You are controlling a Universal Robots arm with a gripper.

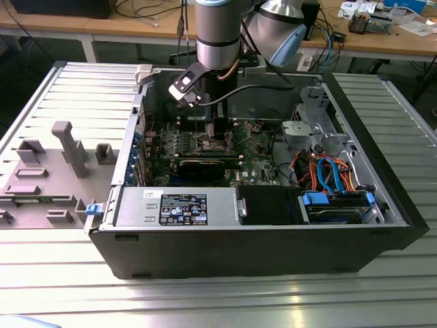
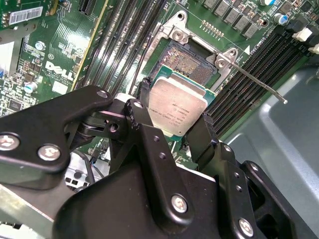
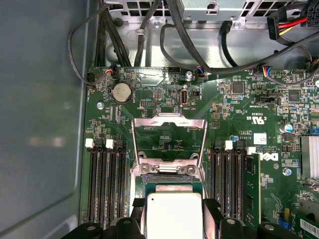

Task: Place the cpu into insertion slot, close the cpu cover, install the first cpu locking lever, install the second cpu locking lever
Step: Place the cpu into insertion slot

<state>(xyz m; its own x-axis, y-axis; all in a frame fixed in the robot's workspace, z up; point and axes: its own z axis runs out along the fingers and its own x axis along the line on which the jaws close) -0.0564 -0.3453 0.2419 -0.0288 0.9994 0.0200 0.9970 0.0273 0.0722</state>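
My gripper [image 2: 175, 110] is shut on the cpu [image 2: 179, 105], a small square chip with a silver-grey top, one black finger on each of two opposite edges. It holds the chip just above the near part of the insertion slot [image 2: 192, 62], whose dark pin field shows beyond the chip. In the first wrist view the cpu [image 3: 173, 216] sits between the fingers, with the slot [image 3: 164, 178] right beyond it. The cpu cover [image 3: 169, 119] stands swung up and open. A locking lever [image 2: 259, 85] sticks out sideways, released. In the exterior view the gripper [image 1: 217, 133] reaches down into the open computer case.
Long memory slots [image 3: 107, 184] flank the socket on both sides. A black graphics card [image 1: 208, 166] lies near the arm. The power supply [image 1: 177, 208], a drive bay [image 1: 334, 205] and cables [image 1: 321, 171] fill the case. Grey fixtures [image 1: 68, 147] stand at the exterior view's left.
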